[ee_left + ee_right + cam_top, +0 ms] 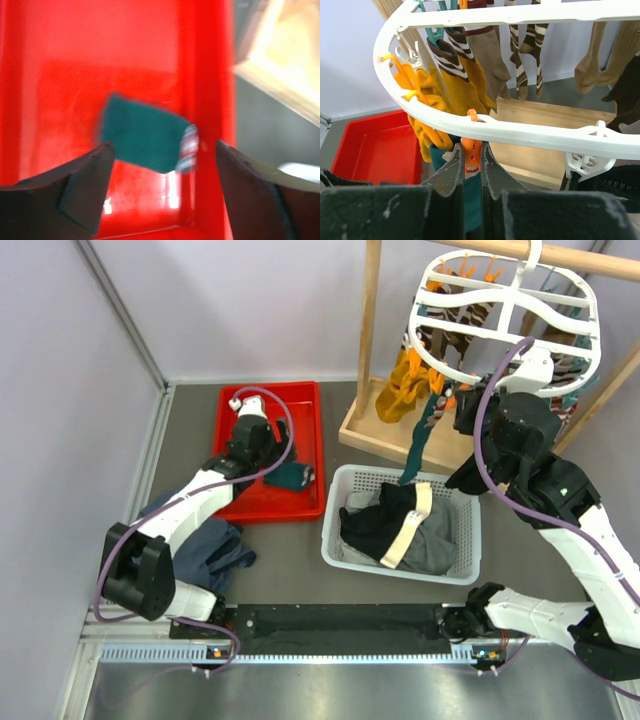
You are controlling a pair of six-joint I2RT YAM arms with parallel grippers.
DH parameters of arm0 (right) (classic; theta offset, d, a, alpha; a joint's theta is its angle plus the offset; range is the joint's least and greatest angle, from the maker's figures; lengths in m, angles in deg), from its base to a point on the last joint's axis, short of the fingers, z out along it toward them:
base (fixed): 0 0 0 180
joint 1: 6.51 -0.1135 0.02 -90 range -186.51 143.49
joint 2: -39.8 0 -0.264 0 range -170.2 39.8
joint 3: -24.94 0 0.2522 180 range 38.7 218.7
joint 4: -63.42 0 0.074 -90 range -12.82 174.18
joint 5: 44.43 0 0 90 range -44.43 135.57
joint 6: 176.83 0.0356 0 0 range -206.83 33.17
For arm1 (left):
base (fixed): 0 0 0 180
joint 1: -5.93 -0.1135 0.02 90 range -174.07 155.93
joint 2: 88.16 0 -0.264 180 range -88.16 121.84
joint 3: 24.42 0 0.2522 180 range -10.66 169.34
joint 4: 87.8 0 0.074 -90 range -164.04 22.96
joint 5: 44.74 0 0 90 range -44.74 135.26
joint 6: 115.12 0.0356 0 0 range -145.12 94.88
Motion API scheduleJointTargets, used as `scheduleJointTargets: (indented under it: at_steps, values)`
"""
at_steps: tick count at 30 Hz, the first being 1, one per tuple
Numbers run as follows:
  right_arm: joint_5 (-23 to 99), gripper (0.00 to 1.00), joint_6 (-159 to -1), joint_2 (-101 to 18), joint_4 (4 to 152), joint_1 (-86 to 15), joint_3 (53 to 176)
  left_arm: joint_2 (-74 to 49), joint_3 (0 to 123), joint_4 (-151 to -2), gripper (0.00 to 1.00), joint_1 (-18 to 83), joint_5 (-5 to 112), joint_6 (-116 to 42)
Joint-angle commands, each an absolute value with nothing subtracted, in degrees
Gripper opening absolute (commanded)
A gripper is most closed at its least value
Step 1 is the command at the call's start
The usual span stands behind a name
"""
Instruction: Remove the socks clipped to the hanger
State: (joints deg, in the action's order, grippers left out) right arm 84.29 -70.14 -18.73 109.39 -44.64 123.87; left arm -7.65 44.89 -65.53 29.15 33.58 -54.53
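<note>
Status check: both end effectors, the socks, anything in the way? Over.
Left end effector open over teal sock in red tray. Right end effector shut on orange clip at hanger rim. Many socks hang clipped. No obstruction seen.

I see one sock [290, 476] in the tray [300, 425], left of the basket [332, 540]; the hanger [510, 300] hangs behind, on the rack [372, 300].

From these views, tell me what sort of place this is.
Probably a robot test cell staged as a laundry corner: plain partition walls around a table, a hanger clipped full of socks on a wooden rack, and a white basket of clothes beside a red tray.
</note>
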Motion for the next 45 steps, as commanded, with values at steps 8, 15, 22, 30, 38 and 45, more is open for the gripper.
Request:
scheduleJointTargets:
  at_steps: [8,15,22,30,38,45]
  values:
    - [79.2,0.00,-68.2,-17.6,109.6,-44.5,123.9,-13.6,54.0,-73.6,0.94,41.1,51.7,-42.1]
    - [78.5,0.00,-67.2,-17.2,109.7,-44.6,124.0,-7.8,56.7,-81.9,0.94,50.4,54.6,-40.3]
    - [78.7,0.00,-67.5,-16.5,110.0,-44.5,124.2,3.9,64.7,-83.7,0.94,53.8,58.2,-40.1]
    - [78.3,0.00,-67.5,-15.9,110.2,-44.5,124.0,11.4,70.0,-86.0,0.91,56.6,58.4,-40.2]
    - [79.8,0.05,-67.2,-15.4,112.9,-44.5,124.0,11.3,69.3,-87.7,0.02,59.3,51.6,-40.2]
    - [79.8,0.35,-64.8,-13.4,120.7,-44.5,128.2,5.6,63.7,-91.1,0.00,64.8,36.8,-35.2]
